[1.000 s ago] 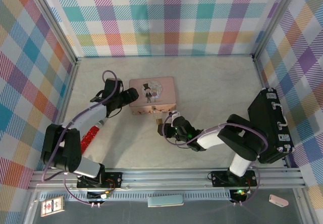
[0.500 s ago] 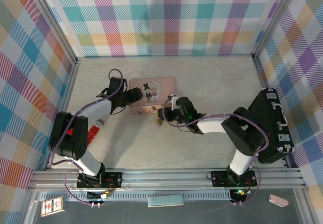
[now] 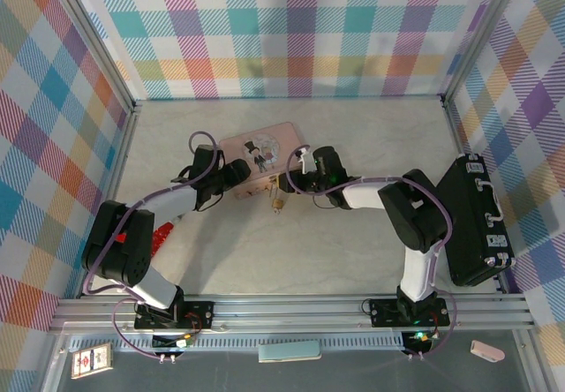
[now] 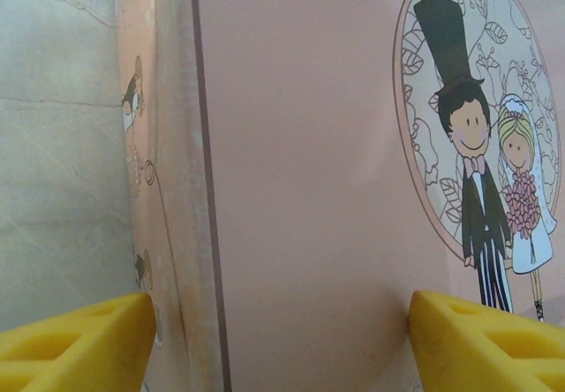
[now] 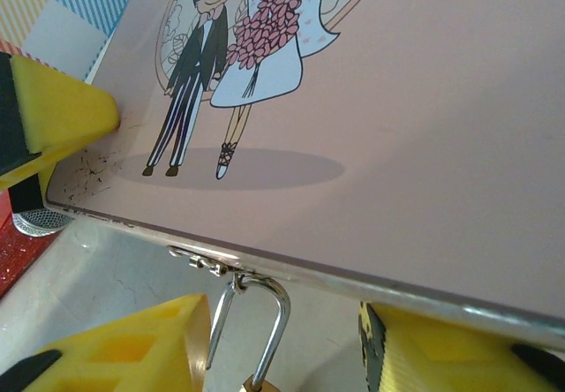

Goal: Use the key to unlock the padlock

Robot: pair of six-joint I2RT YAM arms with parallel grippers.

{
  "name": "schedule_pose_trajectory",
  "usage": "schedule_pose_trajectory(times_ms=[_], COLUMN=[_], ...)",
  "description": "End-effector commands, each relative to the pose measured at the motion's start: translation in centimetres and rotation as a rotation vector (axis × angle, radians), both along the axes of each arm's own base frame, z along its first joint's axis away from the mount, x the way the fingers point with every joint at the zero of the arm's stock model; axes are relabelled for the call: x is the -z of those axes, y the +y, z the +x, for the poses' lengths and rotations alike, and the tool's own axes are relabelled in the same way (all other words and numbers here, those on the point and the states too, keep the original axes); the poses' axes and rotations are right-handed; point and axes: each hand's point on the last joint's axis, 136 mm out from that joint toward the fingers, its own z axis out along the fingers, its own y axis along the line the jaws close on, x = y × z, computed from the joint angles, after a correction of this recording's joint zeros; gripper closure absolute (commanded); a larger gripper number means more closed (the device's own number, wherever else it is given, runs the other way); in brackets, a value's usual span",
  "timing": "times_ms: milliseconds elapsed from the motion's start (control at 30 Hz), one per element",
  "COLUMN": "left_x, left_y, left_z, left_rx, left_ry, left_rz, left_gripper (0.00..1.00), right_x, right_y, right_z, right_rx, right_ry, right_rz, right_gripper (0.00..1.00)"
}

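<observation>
Expect tin [image 3: 284, 145] skid under loose grip from spread left pincer [image 4: 281, 326]. Avoid closing spread right pincer [image 5: 282, 326] on shackle [image 5: 284, 304]; could swing padlock [image 3: 277, 204].

Count on table: one pink tin [image 3: 262, 155], one brass padlock [image 3: 278, 203], one red microphone [image 3: 160, 233], one black case [image 3: 477, 220]. Grippers: two, left gripper [image 3: 239, 174] and right gripper [image 3: 292, 178].
</observation>
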Motion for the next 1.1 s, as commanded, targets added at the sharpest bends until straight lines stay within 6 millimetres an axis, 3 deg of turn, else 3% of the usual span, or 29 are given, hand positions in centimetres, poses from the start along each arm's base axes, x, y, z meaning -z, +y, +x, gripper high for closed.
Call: schedule_pose_trajectory(times_ms=[0, 400, 1067], left_x=[2.6, 2.5, 2.8], left_y=[0.8, 1.0, 1.0], left_z=[-2.5, -2.5, -2.7], left_rx=[-0.033, -0.057, -0.065], left_ry=[0.102, 0.104, 0.114], left_rz=[0.049, 0.053, 0.044], left_gripper=[0.26, 0.26, 0.25], right_x=[-0.4, 0.5, 2.7], right_y=[0.1, 0.3, 2.7], right_z=[-0.6, -2.0, -1.4], right_rx=[-0.028, -0.003, -0.01], right_ry=[-0.005, 0.049, 0.08], right_rz=[0.039, 0.207, 0.211], right_gripper=[0.53, 0.55, 0.68])
